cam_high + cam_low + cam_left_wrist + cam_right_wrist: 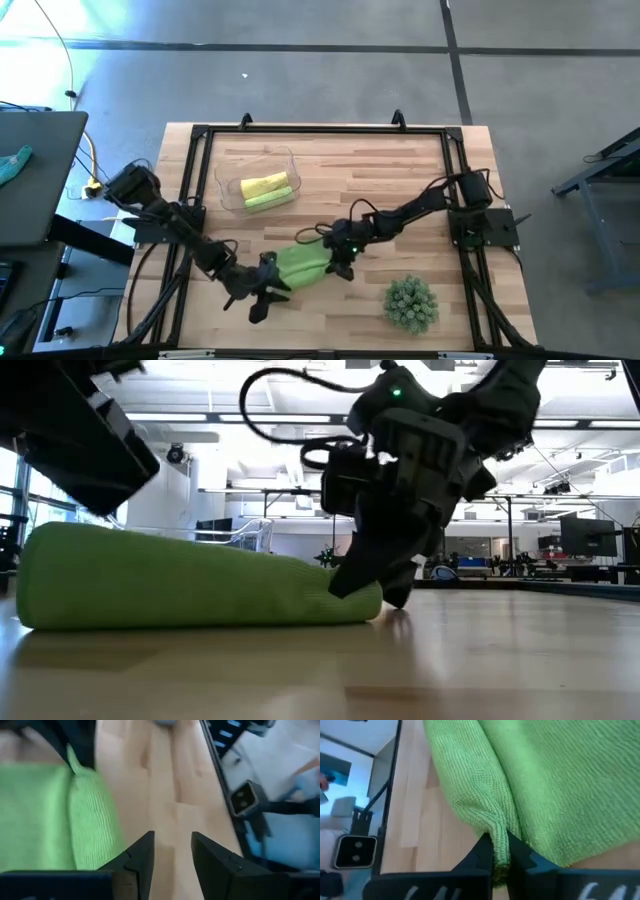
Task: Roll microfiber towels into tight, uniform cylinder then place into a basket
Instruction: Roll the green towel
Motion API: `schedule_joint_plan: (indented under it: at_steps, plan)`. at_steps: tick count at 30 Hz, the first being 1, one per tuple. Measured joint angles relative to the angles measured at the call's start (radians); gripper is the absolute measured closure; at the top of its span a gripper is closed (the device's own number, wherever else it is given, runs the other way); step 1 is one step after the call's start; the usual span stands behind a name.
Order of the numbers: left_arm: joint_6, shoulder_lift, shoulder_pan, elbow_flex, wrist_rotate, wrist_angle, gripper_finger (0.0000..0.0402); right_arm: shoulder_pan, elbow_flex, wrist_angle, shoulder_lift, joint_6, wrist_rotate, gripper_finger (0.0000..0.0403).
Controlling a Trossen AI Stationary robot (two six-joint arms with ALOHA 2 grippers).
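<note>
A lime green towel (303,262) lies loosely rolled on the table near its front middle; in the low view (200,585) it is a long roll resting on its side. My right gripper (338,265) is at the roll's right end, shut on its cloth (500,852). My left gripper (275,290) is open and empty just on the near side of the roll's left end; its wrist view (172,855) shows the towel (60,815) beside the fingers, not between them. The clear basket (222,188) at the far left holds a yellow roll (264,184) and a green roll (268,199). My right gripper pinches a raised fold of the green towel (496,827) between its two fingers, at the roll's right end (365,600). The fingers slant down from the table's right side. The roll lies on the table, with the cloth bunched at the fingers.
A spiky green ball plant (411,303) stands near the front right, close to the right arm. A black frame (320,130) rims the table. Bare wood lies between the basket and the towel and toward the far right.
</note>
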Motion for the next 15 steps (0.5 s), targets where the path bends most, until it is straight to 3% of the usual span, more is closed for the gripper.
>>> schedule_joint_plan:
  at_steps: [6, 15]
  plan:
    - [0.084, 0.066, -0.046, 0.075, -0.186, -0.06, 0.0273, -0.01, 0.04, -0.096, 0.001, 0.03, -0.012, 0.0399]
    - [0.146, 0.207, -0.05, 0.295, -0.217, -0.437, 0.0228, -0.015, 0.044, -0.115, 0.0, 0.073, -0.009, 0.0398]
